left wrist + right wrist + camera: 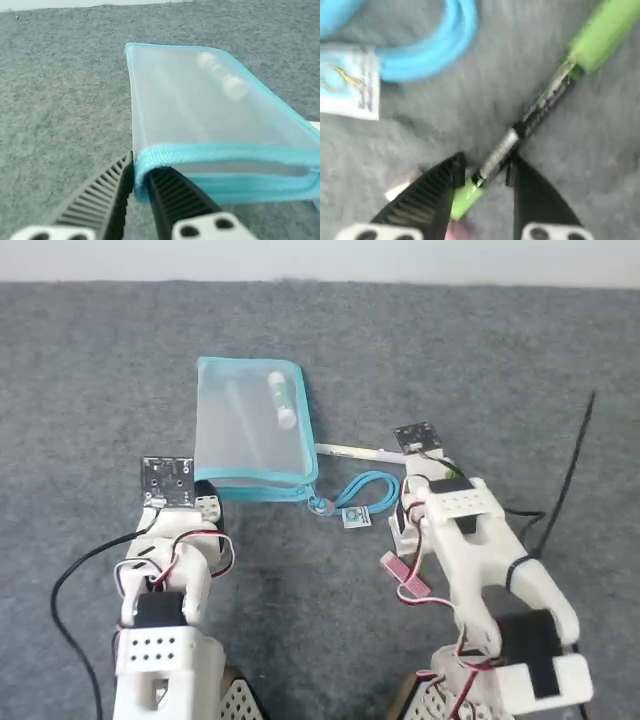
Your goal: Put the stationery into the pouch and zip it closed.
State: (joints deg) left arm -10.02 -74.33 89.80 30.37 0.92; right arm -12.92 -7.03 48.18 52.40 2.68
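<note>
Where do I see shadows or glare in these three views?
High view: even light, soft shadows under the arms, no glare on the pouch. Left wrist view: flat light, the pouch again without glare. Right wrist view: a bright glint on the pen's metal part.

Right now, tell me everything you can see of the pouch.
The pouch is translucent, plastic-looking, trimmed in teal fabric, lying on the grey table with its near edge held up. A white tube shows through near its far edge. Its zipper edge faces the arms; a blue cord loop with a tag trails from one corner. The left gripper pinches the other near corner with its fingers.
</note>
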